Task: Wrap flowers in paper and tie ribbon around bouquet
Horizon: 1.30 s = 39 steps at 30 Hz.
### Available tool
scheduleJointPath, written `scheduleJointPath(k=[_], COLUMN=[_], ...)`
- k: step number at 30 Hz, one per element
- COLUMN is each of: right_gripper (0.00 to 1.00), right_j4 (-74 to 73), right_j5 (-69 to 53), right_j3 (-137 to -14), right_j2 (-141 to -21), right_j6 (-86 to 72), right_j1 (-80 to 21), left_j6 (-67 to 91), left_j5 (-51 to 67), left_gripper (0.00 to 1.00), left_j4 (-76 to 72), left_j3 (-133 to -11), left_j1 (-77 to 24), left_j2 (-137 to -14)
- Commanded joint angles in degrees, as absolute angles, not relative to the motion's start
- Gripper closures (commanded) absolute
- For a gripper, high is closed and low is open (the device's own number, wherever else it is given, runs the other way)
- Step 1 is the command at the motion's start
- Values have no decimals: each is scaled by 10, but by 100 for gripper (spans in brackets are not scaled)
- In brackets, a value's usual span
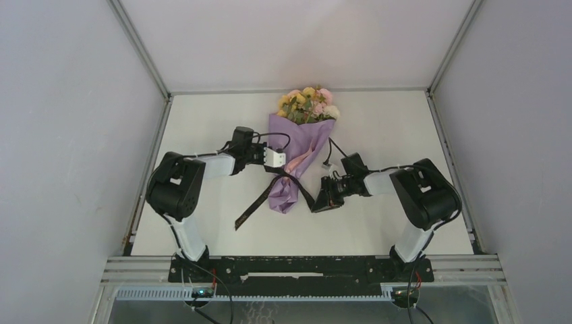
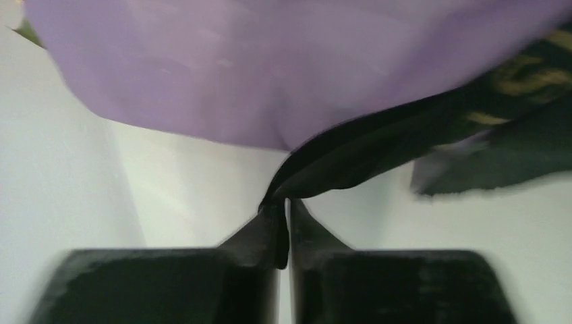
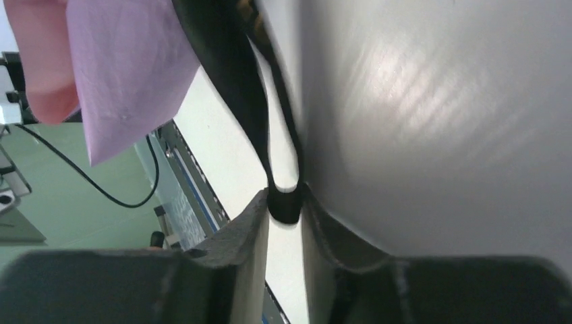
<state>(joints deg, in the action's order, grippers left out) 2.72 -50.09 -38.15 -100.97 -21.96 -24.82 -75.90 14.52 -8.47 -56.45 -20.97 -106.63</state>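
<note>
From above, I see the bouquet (image 1: 300, 145) lying in the middle of the table (image 1: 378, 223), toward the far side. The flowers (image 1: 309, 102) poke out of the far end. The paper (image 1: 297, 158) is rolled around the stems like a cone, so I think the wrapping part is done. The ribbon (image 1: 291, 181) goes across the thin part of the cone. One end lies loose on the table on the left, and the other runs off to the right arm (image 1: 378, 181). The left arm (image 1: 216, 164) reaches in from the other side. I see no knot or bow, so the tying is left to do.

This view does not show me how the fingers stand. The wrist cameras do.

From the left wrist, my left pincer (image 2: 287, 206) is pressed together on the ribbon, right below the purple paper. The gold letters show here too.

From the right wrist, my right pincer (image 3: 284, 202) has its fingers a little apart. I can see white table between them. A fold of ribbon sits at the tips and looks loose, not squeezed. This view shows the pink inside of the paper.
</note>
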Motion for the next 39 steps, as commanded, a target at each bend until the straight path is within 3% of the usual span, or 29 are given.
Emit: scheduleJointPath(k=[1, 2, 3, 4, 5, 7, 9, 10, 12, 14, 16, 18, 23, 26, 28, 32, 35, 39], right_gripper=[61, 55, 49, 44, 41, 34, 32, 32, 32, 32, 32, 32, 32, 32, 31, 29, 26, 14], right_j4=[-67, -93, -116, -138, -152, -160, -160, -158, -154, -152, -156, -168, -160, -139, -137, -171, -165, -142], right_j5=[-489, -482, -473, -464, -458, -445, -414, -395, -361, -345, -336, -322, -320, -344, -354, -343, -345, -273], right_j3=[-389, -400, -412, -423, -431, -436, -436, -436, -436, -436, -435, -435, -435, -436, -436, -435, -432, -419], right_j2=[-938, -918, -898, -880, -862, -829, -798, -783, -759, -739, -720, -701, -676, -668, -655, -619, -598, -564], right_j6=[-188, -171, -158, -148, -144, -152, -161, -165, -175, -188, -195, -199, -214, -230, -233, -198, -194, -195], right_j1=[-229, -224, -218, -208, -196, -166, -144, -139, -132, -126, -119, -111, -95, -88, -85, -51, 26, 105], left_j6=[-752, -745, -734, -722, -708, -681, -658, -649, -630, -613, -624, -634, -608, -516, -399, -267, -199, -103], left_j5=[113, 109, 106, 97, 87, 64, 56, 61, 69, 79, 79, 77, 178, 242, 215, 31, -62, -54], left_gripper=[65, 40, 21, 8, 3, 3, 14, 27, 61, 84, 92, 93, 88, 83, 81, 73, 56, 10], left_j4=[-72, -72, -71, -73, -73, -72, -60, -52, -44, -44, -52, -70, -83, -124, -173, -190, -82, -13], left_j3=[-480, -461, -444, -431, -420, -399, -378, -370, -357, -351, -346, -342, -353, -348, -344, -366, -400, -371], left_j1=[-234, -241, -247, -254, -259, -274, -296, -308, -336, -365, -395, -415, -448, -473, -481, -470, -428, -288], left_j2=[-971, -952, -932, -915, -896, -862, -826, -810, -795, -800, -812, -819, -806, -789, -763, -670, -622, -563])
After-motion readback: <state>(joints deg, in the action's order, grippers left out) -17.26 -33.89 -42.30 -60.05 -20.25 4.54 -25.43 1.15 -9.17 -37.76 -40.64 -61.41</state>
